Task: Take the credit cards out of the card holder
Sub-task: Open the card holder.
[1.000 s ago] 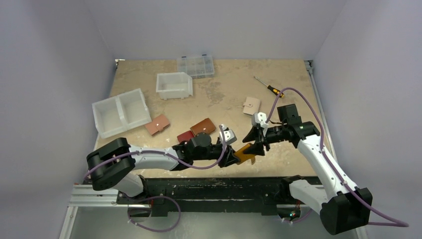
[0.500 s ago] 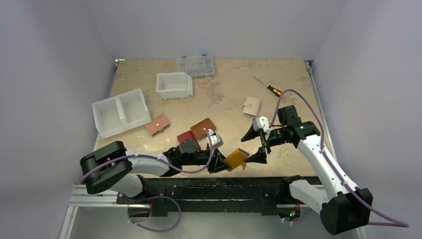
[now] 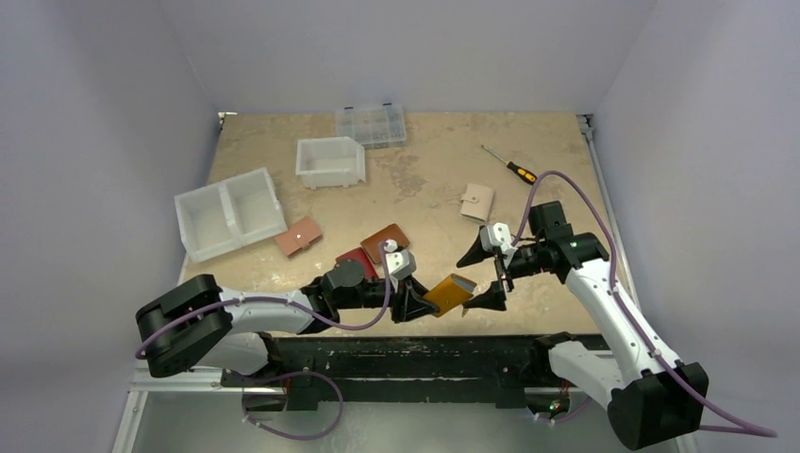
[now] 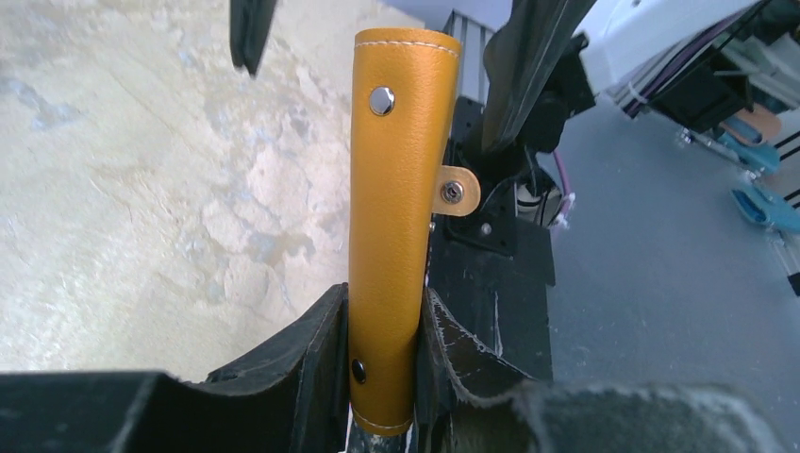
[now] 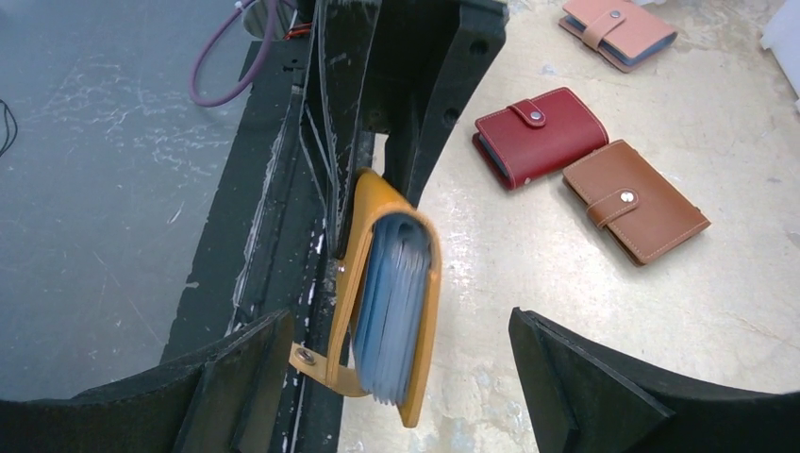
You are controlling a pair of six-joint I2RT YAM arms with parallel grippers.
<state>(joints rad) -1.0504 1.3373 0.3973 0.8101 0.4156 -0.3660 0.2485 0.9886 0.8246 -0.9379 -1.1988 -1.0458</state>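
Card holder (image 3: 449, 293) is up off the table, pinched at its near end by the left gripper (image 3: 420, 307). That gripper's fingers are pressed on both leather faces, holding the folded wallet edge-on. The holder's long axis runs straight out from the left fingertips toward the right gripper (image 3: 483, 278), so its free end points at the right arm, which is the one placed to pull. In the right wrist view the holder (image 5: 366, 226) sits dead ahead, between the two fingers, mouth gaping toward the camera. The stacked credit cards (image 5: 391, 302) show as pale blue-grey edges inside, not yet out. The snap tab (image 5: 311, 357) hangs undone off the holder's lower side. Right gripper (image 5: 401, 321) has its jaws spread wide, holding nothing, one finger on each side of the holder and seemingly clear of the leather. Whether a tip grazes it, can't tell. My read is that the next move needs the right fingers to come in along that axis and close on the card edges only, not the leather flaps. Red wallet (image 5: 538, 132) and brown wallet (image 5: 634, 200) lie on the table beyond the right fingers, over by the left arm, and play no part.
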